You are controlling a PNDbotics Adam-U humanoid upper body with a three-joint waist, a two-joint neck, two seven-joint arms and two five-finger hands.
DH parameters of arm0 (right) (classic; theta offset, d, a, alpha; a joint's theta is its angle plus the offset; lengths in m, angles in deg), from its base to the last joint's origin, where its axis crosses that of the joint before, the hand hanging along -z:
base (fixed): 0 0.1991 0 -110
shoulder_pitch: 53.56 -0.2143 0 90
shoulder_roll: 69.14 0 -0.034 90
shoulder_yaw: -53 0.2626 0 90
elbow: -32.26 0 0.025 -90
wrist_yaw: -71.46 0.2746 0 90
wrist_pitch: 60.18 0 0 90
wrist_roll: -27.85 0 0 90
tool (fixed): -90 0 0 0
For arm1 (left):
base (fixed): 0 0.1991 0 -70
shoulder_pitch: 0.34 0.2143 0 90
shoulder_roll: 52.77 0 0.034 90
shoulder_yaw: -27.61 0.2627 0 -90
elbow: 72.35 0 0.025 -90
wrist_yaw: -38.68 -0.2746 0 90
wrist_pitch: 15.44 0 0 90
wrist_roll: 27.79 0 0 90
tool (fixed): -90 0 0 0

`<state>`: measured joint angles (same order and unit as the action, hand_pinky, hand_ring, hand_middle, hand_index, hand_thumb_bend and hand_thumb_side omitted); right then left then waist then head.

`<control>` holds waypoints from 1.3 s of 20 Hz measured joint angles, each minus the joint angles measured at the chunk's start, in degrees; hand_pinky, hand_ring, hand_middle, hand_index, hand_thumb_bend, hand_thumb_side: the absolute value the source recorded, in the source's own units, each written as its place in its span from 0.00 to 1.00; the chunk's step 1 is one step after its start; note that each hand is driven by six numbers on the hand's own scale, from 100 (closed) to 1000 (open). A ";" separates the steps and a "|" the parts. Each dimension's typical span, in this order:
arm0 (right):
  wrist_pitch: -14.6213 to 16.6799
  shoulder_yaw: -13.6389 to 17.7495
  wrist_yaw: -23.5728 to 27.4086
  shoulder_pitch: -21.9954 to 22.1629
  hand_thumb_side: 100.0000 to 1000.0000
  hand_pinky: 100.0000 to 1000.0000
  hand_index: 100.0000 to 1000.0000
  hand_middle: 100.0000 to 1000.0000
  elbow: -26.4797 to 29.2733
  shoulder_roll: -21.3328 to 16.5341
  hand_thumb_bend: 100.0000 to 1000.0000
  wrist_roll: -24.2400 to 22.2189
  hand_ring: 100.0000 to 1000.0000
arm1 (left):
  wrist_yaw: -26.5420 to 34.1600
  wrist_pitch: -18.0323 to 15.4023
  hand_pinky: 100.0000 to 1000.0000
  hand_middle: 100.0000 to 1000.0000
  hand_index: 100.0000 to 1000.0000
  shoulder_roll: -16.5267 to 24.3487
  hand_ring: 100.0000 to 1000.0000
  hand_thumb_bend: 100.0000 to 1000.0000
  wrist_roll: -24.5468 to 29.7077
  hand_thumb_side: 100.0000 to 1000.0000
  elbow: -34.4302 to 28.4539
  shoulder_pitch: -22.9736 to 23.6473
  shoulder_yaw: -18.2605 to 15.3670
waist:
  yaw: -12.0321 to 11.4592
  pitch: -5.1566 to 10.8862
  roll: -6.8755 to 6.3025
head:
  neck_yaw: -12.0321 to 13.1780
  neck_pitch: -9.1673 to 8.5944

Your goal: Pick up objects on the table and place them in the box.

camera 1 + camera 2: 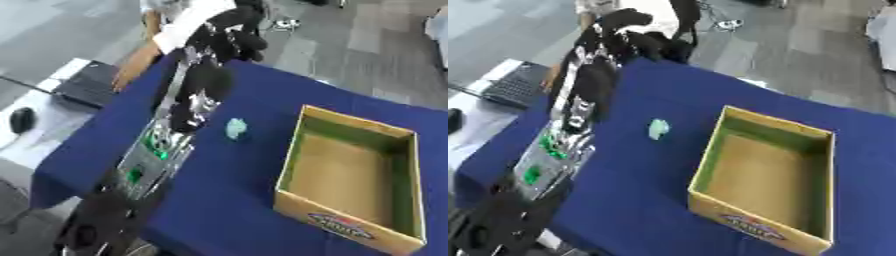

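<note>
Left hand (233, 31): raised over far table edge, fingers curled, holding nothing visible
Pale green object (235, 128): on blue tablecloth (236, 200), between arm and box
Box (411, 175): open, just right of object

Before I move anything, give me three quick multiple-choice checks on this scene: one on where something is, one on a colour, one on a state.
1. Where does the small object lie?
A. inside the box
B. on the cloth, left of the box
C. in the left hand

2. What colour is the tablecloth?
A. red
B. white
C. dark blue

3. What does the box hold?
A. nothing visible
B. the small object
C. a laptop

Answers:
1. B: it sits on the cloth between the left arm and the box, apart from both.
2. C: blue covers the whole table.
3. A: only its bare brown floor shows.

The left hand is raised over the far table edge.
</note>
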<state>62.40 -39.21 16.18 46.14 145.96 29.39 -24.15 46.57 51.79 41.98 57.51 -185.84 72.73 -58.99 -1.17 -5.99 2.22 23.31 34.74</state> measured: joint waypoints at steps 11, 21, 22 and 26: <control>-1.61 -0.43 1.62 1.03 1.00 0.14 0.46 0.27 0.00 0.46 0.23 1.61 0.22 | -2.26 3.22 0.51 0.74 0.86 0.00 0.58 0.70 -0.23 0.64 0.00 -0.02 -0.06 | -0.30 0.05 0.25 | 0.39 -1.11; -2.37 0.46 3.23 2.01 1.00 0.14 0.46 0.26 0.00 0.36 0.24 2.37 0.22 | -20.19 21.14 0.25 0.73 0.89 6.10 0.45 0.71 7.09 0.64 2.07 -2.08 -1.42 | 0.75 1.10 -0.41 | 0.43 -2.07; -2.39 0.46 3.25 2.16 1.00 0.14 0.46 0.26 0.00 0.24 0.24 2.39 0.22 | -23.54 24.64 0.25 0.72 0.89 7.75 0.45 0.73 10.04 0.62 2.95 -2.64 -1.33 | 0.80 1.23 -0.52 | 0.45 -2.02; -2.59 0.43 3.25 2.56 1.00 0.14 0.46 0.26 0.00 -0.13 0.24 2.59 0.22 | -35.33 35.21 0.30 0.75 0.91 13.76 0.49 0.89 23.31 0.53 6.17 -5.04 -0.17 | 1.07 1.60 -0.79 | 0.74 -1.41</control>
<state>59.81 -38.78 19.43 48.70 145.96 29.26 -21.56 11.24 87.00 55.74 80.82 -179.67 67.68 -59.16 -0.10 -4.39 1.42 24.05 33.33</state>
